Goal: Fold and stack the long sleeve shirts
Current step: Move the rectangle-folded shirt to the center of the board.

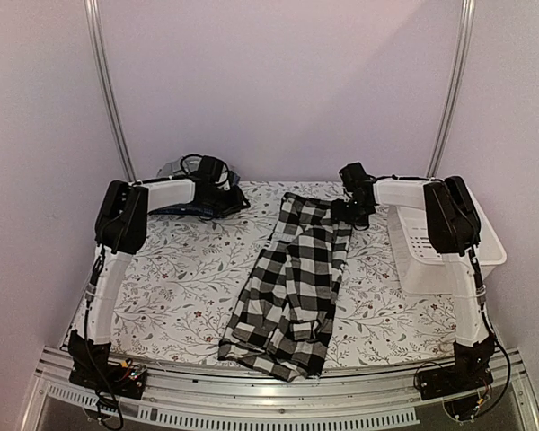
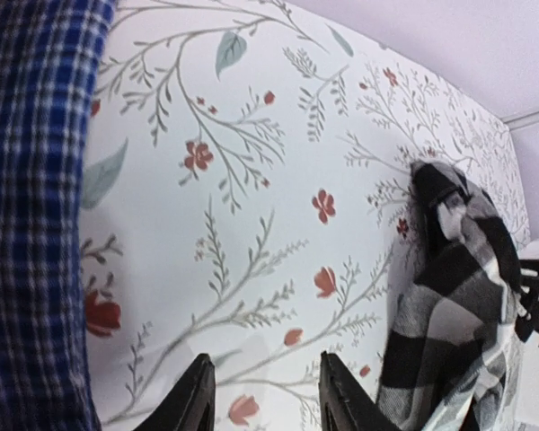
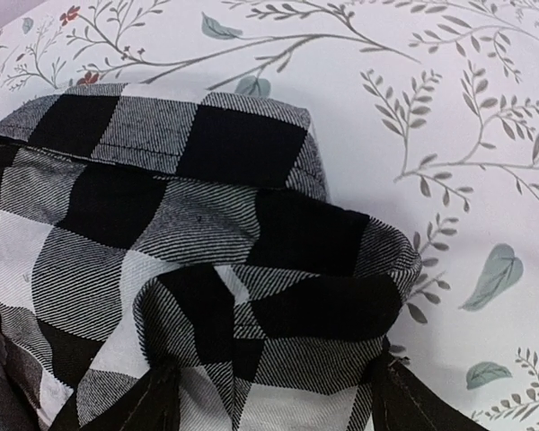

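Right wrist view: my right gripper is spread wide astride the limp, light checked shirt at the worktop's far edge, its stitched hem looking the surest hold; my left gripper is parted, empty

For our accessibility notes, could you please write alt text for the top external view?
A black-and-white checked shirt lies lengthwise on a floral-patterned table, the right gripper at its far end. The left gripper is by a blue shirt at far left; a white basket sits at right.
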